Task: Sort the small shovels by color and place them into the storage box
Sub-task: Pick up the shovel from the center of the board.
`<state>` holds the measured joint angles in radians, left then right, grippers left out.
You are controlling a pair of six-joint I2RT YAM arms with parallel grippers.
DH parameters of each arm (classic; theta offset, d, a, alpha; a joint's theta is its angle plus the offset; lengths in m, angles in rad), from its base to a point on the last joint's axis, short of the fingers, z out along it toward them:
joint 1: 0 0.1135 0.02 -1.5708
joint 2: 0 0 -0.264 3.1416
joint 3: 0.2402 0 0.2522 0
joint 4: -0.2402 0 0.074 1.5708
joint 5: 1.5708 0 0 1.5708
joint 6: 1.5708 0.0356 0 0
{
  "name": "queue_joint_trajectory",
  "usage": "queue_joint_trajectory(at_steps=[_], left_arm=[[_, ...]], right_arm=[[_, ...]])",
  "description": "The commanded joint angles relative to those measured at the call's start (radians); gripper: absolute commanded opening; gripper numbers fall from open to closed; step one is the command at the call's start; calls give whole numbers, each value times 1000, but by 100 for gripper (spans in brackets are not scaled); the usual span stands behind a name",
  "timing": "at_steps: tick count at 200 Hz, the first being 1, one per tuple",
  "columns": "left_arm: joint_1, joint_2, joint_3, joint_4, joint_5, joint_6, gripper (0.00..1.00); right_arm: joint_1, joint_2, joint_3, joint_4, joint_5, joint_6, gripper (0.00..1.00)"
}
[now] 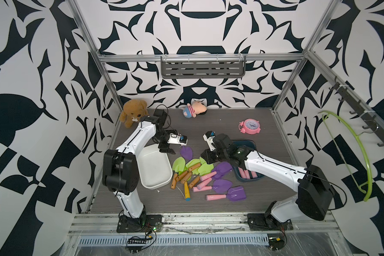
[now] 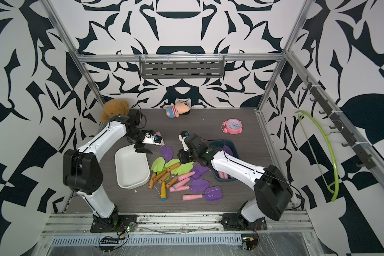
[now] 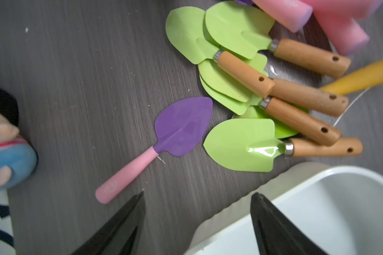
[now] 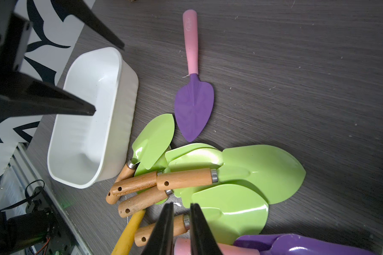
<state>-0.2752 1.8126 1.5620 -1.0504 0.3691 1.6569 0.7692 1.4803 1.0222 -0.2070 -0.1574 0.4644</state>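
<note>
Two storage boxes appear together only in both top views: a white plastic box (image 1: pixel 153 172) beside the left arm (image 1: pixel 131 141), and a dark blue plastic box (image 1: pixel 247 141), half covered by the right arm (image 1: pixel 271 164), with pink handles (image 1: pixel 247 174) lying inside it. The wrist views catch the white one alone. Only the right wrist view shows the right hand (image 4: pixel 182 205) clearly. Its black fingers (image 4: pixel 200 231) stand barely parted, a thin slit between them, gripping nothing. They hang above a brown wooden handle (image 4: pixel 146 234) in the heap of lime-green, brown-handled shovels (image 4: pixel 252 174). The left hand (image 3: pixel 197 196) is spread wide and holds nothing. It hovers over the white box's rim and the grey wood-grain surface (image 3: pixel 75 88), near a lone purple leaf-shaped shovel with a pink handle (image 3: pixel 181 128) lying flat just beside the green heap. The left wrist view shows metal collars and a drilled hole in each brown handle. More purple shovels with pink handles (image 1: pixel 222 184) lie toward the right arm, and a yellow-handled, blue-tipped shovel (image 1: pixel 186 191) lies at the heap's near edge.
</note>
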Motion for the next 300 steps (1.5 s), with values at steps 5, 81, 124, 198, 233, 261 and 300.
queue_joint_trajectory(at_steps=[5,81,124,198,233,261,300], left_arm=[[-23,120,143,-128,-54,262,82],[-88,408,352,-74,-228,376,79],[-97,514,421,-19,-285,391,74],[-99,622,457,76,-398,399,17],[-101,509,322,163,-358,322,0],[-101,409,305,132,-313,54,0],[-101,192,175,205,-271,-474,0]], right_arm=[[-2,-19,-26,97,-22,8,21],[24,-26,-79,141,-19,31,23],[27,-49,-97,142,-16,29,23],[31,-91,-123,125,5,20,23],[31,-142,-139,115,47,2,23],[31,-182,-144,121,87,-18,23],[32,-197,-139,190,84,-9,23]])
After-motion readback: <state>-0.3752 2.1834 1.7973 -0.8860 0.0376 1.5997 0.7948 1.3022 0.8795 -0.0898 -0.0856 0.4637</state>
